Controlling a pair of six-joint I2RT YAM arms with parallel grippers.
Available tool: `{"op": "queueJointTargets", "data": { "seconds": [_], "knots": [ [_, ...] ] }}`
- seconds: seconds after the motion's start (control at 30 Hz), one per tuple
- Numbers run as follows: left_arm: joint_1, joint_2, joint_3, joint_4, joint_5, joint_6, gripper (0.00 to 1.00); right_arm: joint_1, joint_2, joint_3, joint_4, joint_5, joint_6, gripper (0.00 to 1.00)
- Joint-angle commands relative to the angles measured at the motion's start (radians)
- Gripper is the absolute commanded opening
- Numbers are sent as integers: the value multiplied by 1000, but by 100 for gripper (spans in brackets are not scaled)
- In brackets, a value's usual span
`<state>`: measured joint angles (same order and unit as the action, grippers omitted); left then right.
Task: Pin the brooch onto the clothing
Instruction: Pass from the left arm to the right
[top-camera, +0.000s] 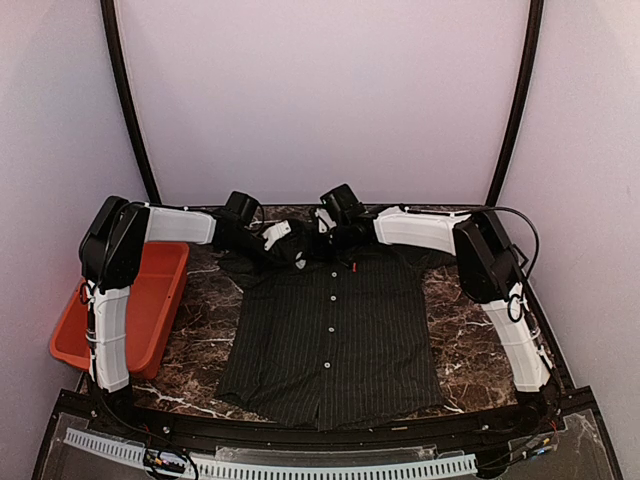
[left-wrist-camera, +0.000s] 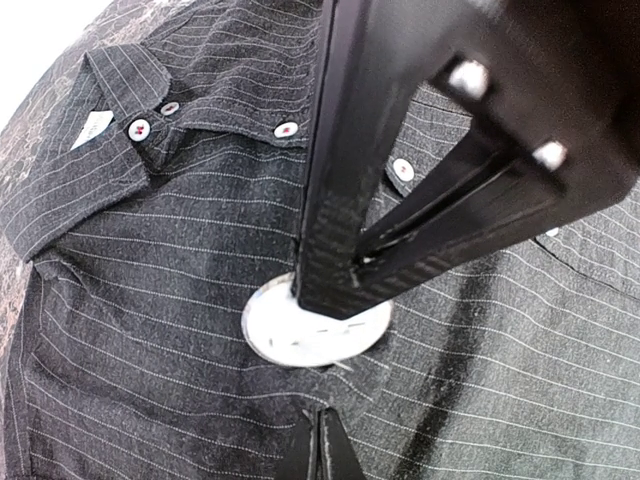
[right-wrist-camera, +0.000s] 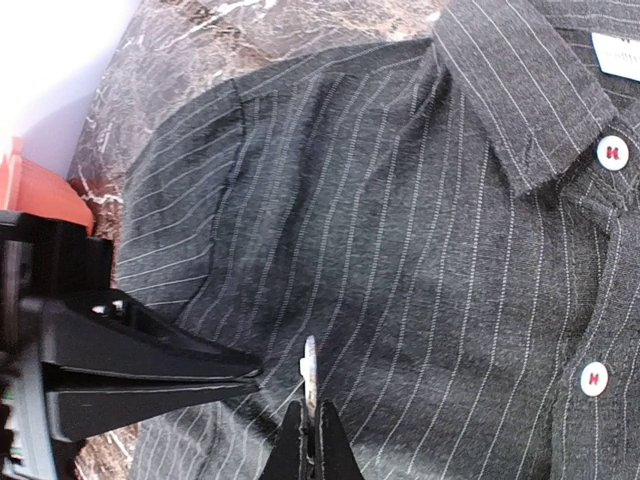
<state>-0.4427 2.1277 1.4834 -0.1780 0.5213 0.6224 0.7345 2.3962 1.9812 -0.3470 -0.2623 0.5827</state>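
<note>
Shirt (top-camera: 330, 330) lies flat and face up on the marbled surface (top-camera: 455, 330), collar at the far end, hem near. Orange bin (top-camera: 150, 300) sits at the left edge. Both arms reach in over the far part of the shirt, just left of the button line.

Brooch (left-wrist-camera: 300, 335), a round white disc, rests against the cloth below the collar. Right tool (right-wrist-camera: 310, 425) is closed, pinching the brooch by its rim, so its own camera sees the brooch edge-on. Left tool (left-wrist-camera: 320, 440) is closed, tips on the cloth just beside the brooch. Cannot tell whether it nips any fabric.
</note>
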Motion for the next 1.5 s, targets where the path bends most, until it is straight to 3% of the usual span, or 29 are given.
{"op": "queueJointTargets", "data": {
  "seconds": [0.0,0.33,1.1,1.47],
  "knots": [
    [-8,-26,4,-36,-15,25,1,-6,-50,-12,-14,-23,10,0],
    [-8,-28,-1,-13,-29,10,1,-5,-39,-13,-62,-10,-14,0],
    [-8,-29,-7,-5,-70,11,1,-4,-115,-102,-5,-70,-47,0],
    [-7,-59,-37,35,-43,0,1,-11,-113,-118,-28,-14,-43,0]
  ]
}}
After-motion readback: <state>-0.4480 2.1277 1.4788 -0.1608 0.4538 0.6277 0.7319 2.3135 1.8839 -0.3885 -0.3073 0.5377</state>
